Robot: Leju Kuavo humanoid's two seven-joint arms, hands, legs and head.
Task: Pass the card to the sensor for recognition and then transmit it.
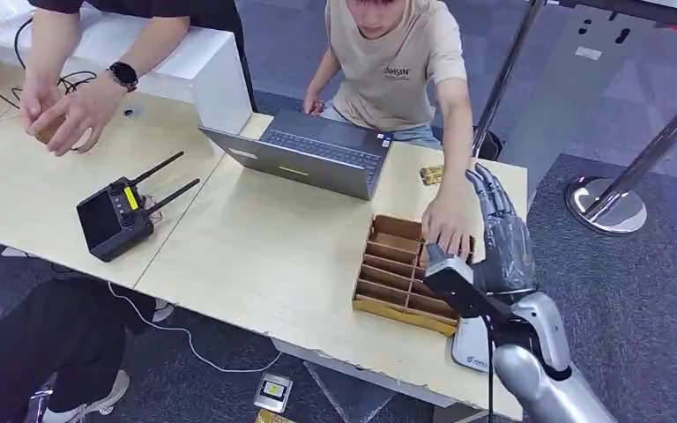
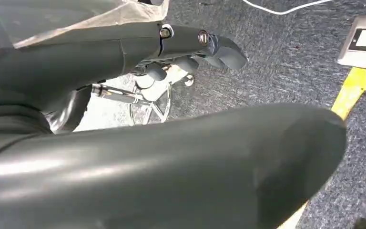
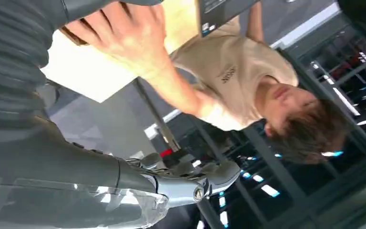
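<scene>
Pale wooden tabletop [image 1: 256,256] made of two boards set side by side, over grey carpet [image 1: 661,264]; two metal stanchion poles [image 1: 661,145] rise at the right, one on a round base. A white cable runs on the floor under the near edge.

On the tabletop: an open grey laptop [image 1: 317,154] near the far edge; a black controller [image 1: 116,216] with two antennas to the left; a small gold-coloured item [image 1: 431,174] just beside the laptop's right end, too small to identify.

Container: a brown wooden rack [image 1: 397,273] divided into narrow slots, standing near the right front corner. Its visible slots look empty; the right-hand part is hidden behind the robot's arm. A white device [image 1: 472,348] lies at the tabletop's edge just beside the rack.

A seated person in a beige shirt [image 1: 401,62] rests a hand [image 1: 448,225] on the rack's far right corner. A second person's hands [image 1: 62,106] are together over the far left of the tabletop.

Right hand [image 1: 494,207]: raised beside the rack, close to the person's hand, fingers extended and apart, nothing seen in them. Left hand [image 2: 190,47]: hanging over the carpet, fingers extended, holding nothing. The card cannot be made out in any view.
</scene>
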